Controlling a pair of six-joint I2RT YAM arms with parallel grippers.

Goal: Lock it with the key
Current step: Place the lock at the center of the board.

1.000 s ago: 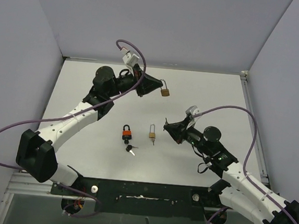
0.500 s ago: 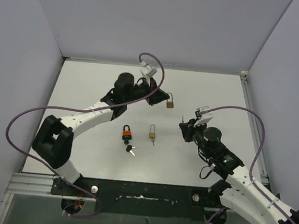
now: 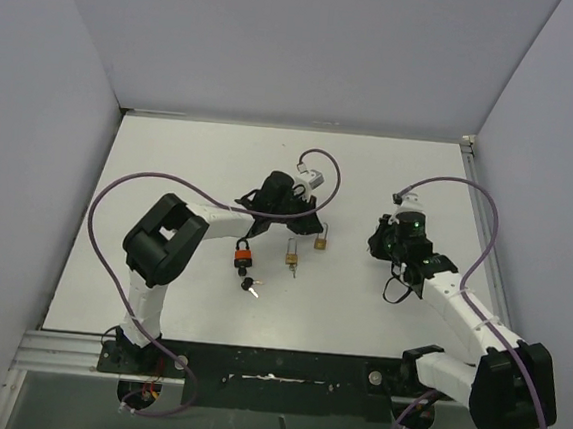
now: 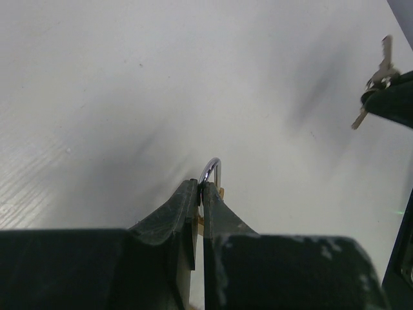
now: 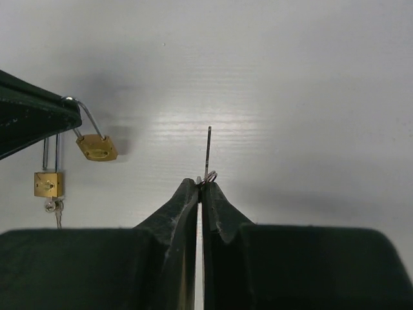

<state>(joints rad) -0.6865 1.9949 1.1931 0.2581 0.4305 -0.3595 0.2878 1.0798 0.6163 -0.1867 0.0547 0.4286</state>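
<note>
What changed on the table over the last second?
The left gripper, holding the small brass padlock by its shackle, carried it from the far side toward the middle. The right gripper, pinching the key, drew back to the right. The orange padlock, loose keys and other brass padlock stayed put.

White table (image 3: 170, 164), pale lavender walls (image 3: 311, 46)

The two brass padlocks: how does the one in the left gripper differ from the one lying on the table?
The held padlock hangs tilted by its shackle from the left gripper; the lying padlock rests flat on the table. The held padlock has a long shackle, as does the lying padlock. Both have brass bodies and silver shackles.
</note>
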